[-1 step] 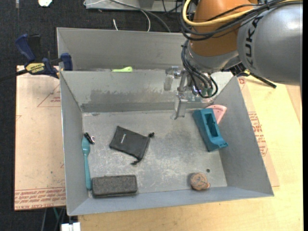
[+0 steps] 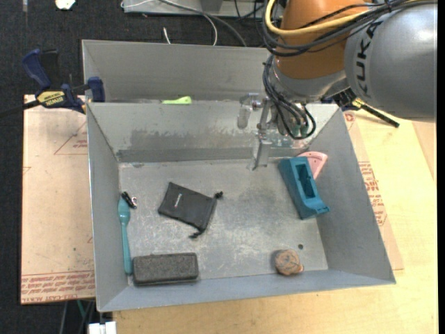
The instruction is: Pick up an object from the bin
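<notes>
Here, gripper (image 2: pixel 259 158) low by the far wall of the grey bin (image 2: pixel 174 127), spread or pressed together cannot be told, blue oblong holder (image 2: pixel 304 186) just beside it on the right, pink piece (image 2: pixel 318 163) touching the holder's far end, black pouch (image 2: pixel 186 206) well apart at mid-floor.

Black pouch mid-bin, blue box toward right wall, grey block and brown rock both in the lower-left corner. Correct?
No. Only the grey block is lower-left; the brown rock lies lower-right, as the camera view shows. The black pouch mid-bin and the blue box toward the right wall stand.
</notes>
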Motion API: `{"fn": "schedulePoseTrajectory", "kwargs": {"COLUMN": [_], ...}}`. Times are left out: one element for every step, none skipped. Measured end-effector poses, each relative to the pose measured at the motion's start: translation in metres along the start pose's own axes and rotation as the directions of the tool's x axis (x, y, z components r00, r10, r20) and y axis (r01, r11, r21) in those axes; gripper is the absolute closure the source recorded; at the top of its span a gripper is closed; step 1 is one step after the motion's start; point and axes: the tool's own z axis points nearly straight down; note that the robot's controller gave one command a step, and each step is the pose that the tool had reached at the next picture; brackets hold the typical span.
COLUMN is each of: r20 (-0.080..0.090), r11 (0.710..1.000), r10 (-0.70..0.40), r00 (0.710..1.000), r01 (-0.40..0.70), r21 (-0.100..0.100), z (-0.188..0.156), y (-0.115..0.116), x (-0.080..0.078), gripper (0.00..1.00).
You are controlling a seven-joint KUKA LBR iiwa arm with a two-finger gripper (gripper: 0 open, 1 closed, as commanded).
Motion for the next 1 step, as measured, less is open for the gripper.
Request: {"fn": "schedulePoseTrajectory", "kwargs": {"r20": [0.003], "r11": [0.999], "r10": [0.053], "r00": [0.999], "r01": [-0.053], "r21": [-0.001], "z": [0.0687], "y": [0.0176], "x": [0.0058], "gripper": [0.00]}}
